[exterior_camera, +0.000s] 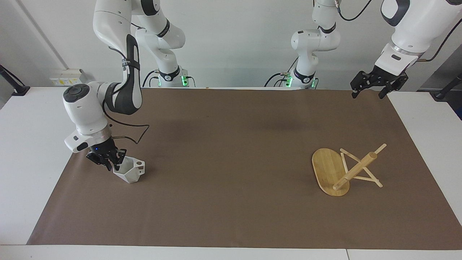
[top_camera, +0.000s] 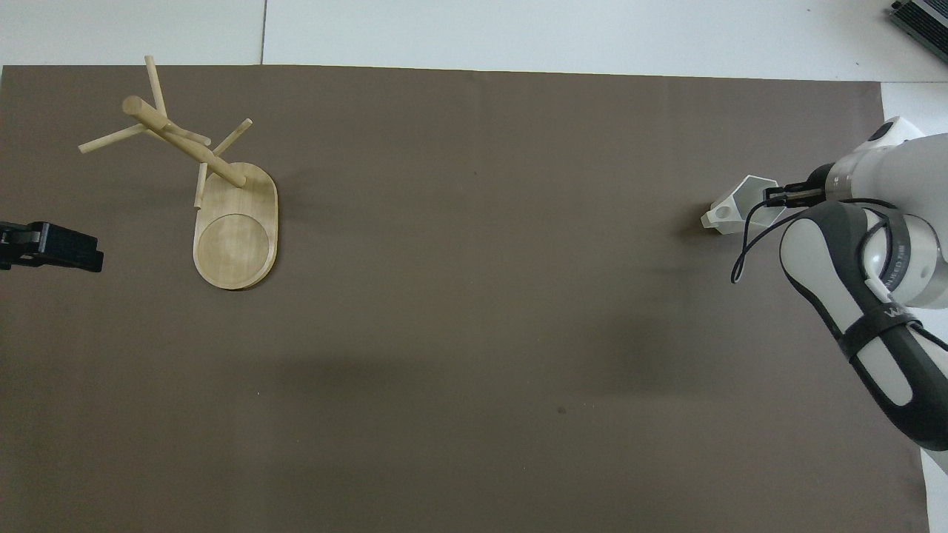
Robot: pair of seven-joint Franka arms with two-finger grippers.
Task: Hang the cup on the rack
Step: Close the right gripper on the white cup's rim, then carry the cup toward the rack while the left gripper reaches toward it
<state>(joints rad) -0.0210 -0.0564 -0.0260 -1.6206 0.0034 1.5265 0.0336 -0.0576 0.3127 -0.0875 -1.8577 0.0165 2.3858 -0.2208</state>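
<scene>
The white faceted cup (exterior_camera: 130,172) (top_camera: 729,212) stands upright on the brown mat at the right arm's end of the table, its handle pointing toward the table's middle. My right gripper (exterior_camera: 114,164) (top_camera: 772,197) is down at the cup's rim, on the side away from the handle, touching it. The bamboo rack (exterior_camera: 355,169) (top_camera: 185,144) stands on its oval base at the left arm's end. My left gripper (exterior_camera: 371,90) (top_camera: 74,253) waits open in the air over the mat's left side, nearer to the robots than the rack, holding nothing.
A brown mat (exterior_camera: 231,151) covers most of the white table. A black cable (exterior_camera: 137,130) loops from the right wrist above the mat beside the cup. Both arm bases stand at the robots' edge.
</scene>
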